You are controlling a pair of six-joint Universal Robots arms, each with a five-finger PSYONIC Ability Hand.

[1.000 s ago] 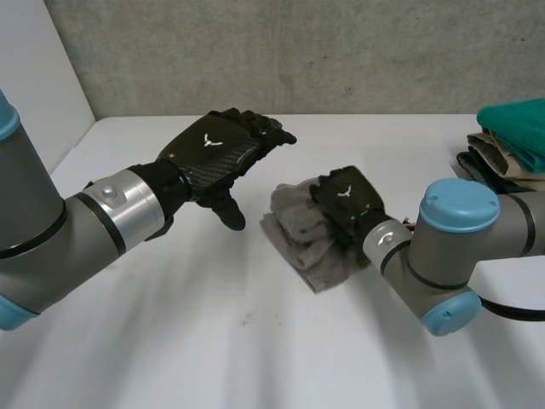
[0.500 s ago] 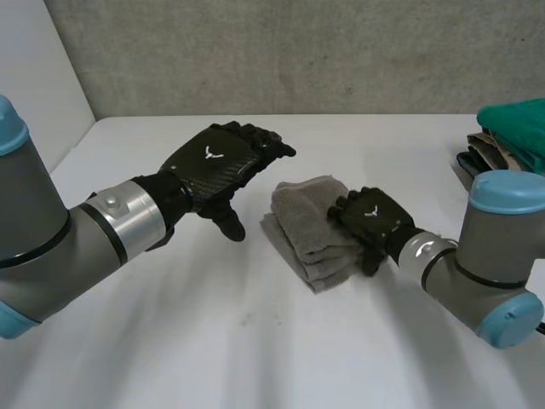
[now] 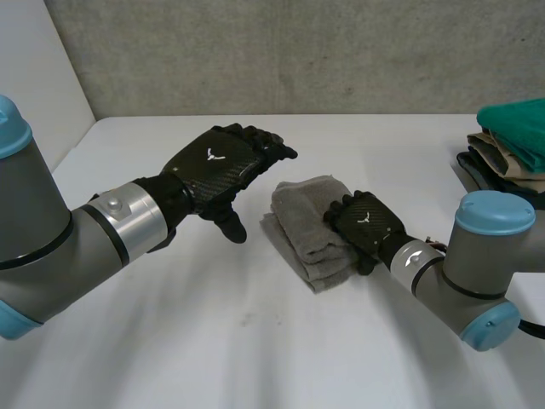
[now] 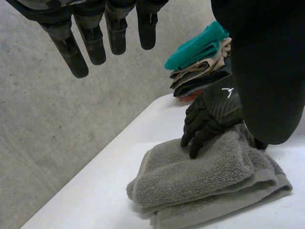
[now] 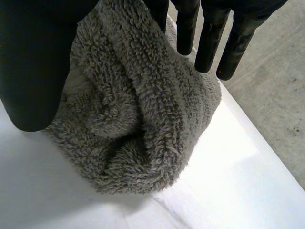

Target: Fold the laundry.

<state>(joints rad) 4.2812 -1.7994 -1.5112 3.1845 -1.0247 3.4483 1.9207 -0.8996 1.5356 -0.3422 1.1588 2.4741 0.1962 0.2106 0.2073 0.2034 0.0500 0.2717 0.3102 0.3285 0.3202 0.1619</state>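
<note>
1. The white table [image 3: 255,341] carried all the laundry.
2. At its far right edge sat a stack of folded clothes [image 3: 502,162] with a teal towel [image 3: 515,123] on top, well apart from my work.
3. The grey towel [image 3: 302,226] lay near the middle of the table, already folded into a thick, layered bundle. I judged it light, soft and springy. Its terry would grip rather than slip, and there was nothing in it to break. The layers would likely splay if I lifted it by one loose edge. The folded edge, pinched through all layers at once, or a scoop underneath seemed the place to take hold.
4. My left hand [image 3: 217,162] hung above the table just left of the towel, fingers straight and apart, holding nothing.
5. My right hand [image 3: 366,223] rested on the towel's right side, palm over it. Its fingers lay across the top with the thumb alongside, pressing rather than pinching.
</note>
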